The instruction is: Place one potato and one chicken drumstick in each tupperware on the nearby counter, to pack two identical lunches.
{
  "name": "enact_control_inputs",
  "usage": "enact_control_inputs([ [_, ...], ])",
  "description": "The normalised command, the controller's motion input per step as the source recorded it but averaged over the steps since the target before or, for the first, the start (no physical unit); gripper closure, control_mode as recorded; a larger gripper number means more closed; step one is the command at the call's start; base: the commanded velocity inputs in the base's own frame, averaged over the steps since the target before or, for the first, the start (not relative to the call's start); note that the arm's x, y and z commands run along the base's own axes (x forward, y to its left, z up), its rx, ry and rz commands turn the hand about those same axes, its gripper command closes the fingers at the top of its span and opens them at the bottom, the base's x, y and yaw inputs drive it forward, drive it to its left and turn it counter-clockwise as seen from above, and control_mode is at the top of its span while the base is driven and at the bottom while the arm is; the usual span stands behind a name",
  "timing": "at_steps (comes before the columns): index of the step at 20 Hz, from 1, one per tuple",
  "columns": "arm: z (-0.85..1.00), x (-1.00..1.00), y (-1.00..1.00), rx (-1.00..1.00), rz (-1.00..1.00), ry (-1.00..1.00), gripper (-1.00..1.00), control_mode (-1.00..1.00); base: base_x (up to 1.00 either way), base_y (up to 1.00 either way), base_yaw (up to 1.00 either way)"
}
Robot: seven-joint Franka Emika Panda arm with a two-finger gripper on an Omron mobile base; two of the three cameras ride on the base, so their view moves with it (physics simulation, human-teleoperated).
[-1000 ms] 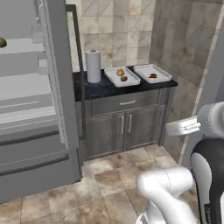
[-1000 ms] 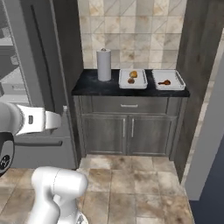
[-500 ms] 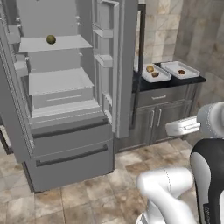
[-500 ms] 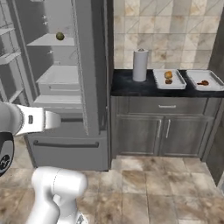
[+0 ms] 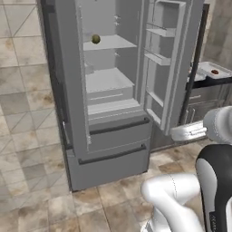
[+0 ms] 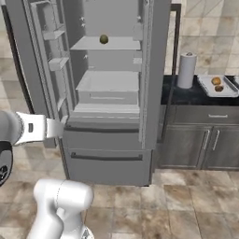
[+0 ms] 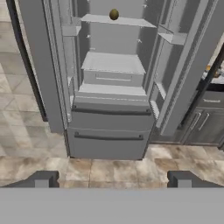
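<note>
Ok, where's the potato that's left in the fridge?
The potato sits alone on the upper shelf of the open fridge, toward the shelf's middle in the right base view, well left of the counter.

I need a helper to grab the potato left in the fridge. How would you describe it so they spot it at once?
Look into the open grey fridge, doors swung wide. On its upper shelf sits the potato, a small round brownish-yellow lump. It is the one item on the pale shelves.
</note>
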Motion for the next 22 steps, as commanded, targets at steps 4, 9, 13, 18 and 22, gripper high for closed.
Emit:
enact_control_inputs([
  [4, 0.00, 0.00, 0.00, 0.00, 0.00, 0.00, -1.00, 1.00, 0.62, 0.09, 0.00],
  [9, 0.00, 0.00, 0.00, 0.00, 0.00, 0.00, -1.00, 1.00, 0.66, -0.41, 0.00],
  [13, 0.00, 0.00, 0.00, 0.00, 0.00, 0.00, -1.00, 1.00, 0.51, -0.40, 0.00],
  [18, 0.00, 0.00, 0.00, 0.00, 0.00, 0.00, -1.00, 1.00, 0.54, 0.06, 0.00],
  [22, 0.00, 0.00, 0.00, 0.00, 0.00, 0.00, -1.00, 1.00, 0.60, 0.17, 0.03],
])
